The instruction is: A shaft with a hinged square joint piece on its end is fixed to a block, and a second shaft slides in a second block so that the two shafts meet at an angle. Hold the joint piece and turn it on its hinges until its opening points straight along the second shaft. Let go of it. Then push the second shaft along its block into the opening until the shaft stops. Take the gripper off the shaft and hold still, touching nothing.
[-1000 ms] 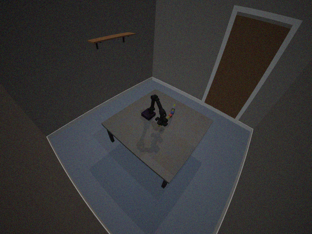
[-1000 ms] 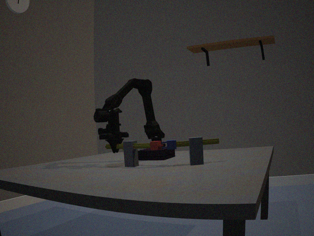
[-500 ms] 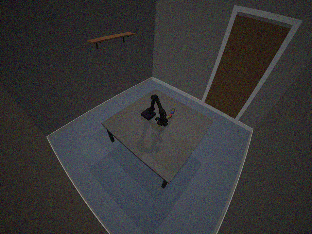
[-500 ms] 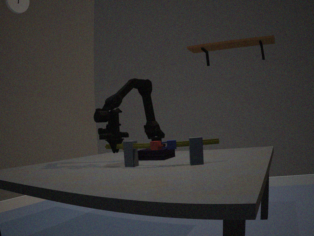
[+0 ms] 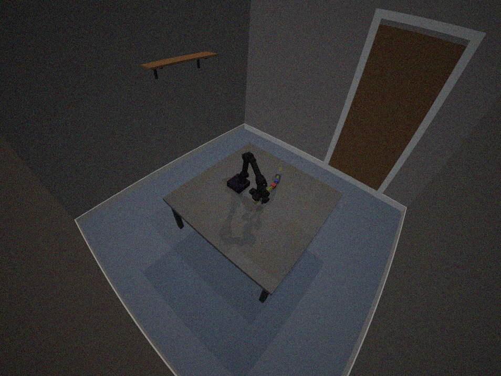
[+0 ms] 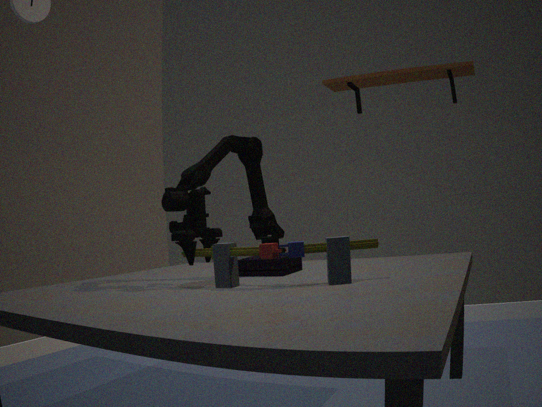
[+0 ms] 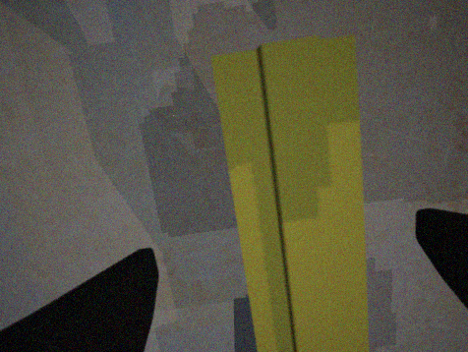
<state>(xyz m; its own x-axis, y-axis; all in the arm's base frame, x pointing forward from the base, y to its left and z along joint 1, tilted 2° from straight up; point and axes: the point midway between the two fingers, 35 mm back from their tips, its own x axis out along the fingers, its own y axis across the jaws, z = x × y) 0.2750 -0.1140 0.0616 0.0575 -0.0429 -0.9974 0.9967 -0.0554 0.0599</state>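
The yellow second shaft point(image 6: 246, 251) point(image 7: 300, 123) passes through the left grey block point(image 6: 222, 267). Its inner end meets the red joint piece point(image 6: 267, 250) point(image 5: 273, 185); how deep it sits inside is hidden. The red piece is hinged to the blue yoke point(image 6: 296, 249) point(image 5: 277, 177) on the first yellow shaft point(image 6: 315, 248), which the right grey block point(image 6: 338, 261) holds. My gripper point(image 6: 199, 259) point(image 7: 285, 243) is open, pointing down around the second shaft's outer part, left of its block in the exterior view. The wrist view shows gaps between both fingers and the shaft.
Both blocks stand on the table point(image 5: 291, 226) point(image 6: 306, 315). The arm's dark base point(image 6: 271, 267) point(image 5: 238, 183) stands behind the shafts in the exterior view. A wooden shelf point(image 6: 398, 77) point(image 5: 179, 60) is on the wall, away from the table.
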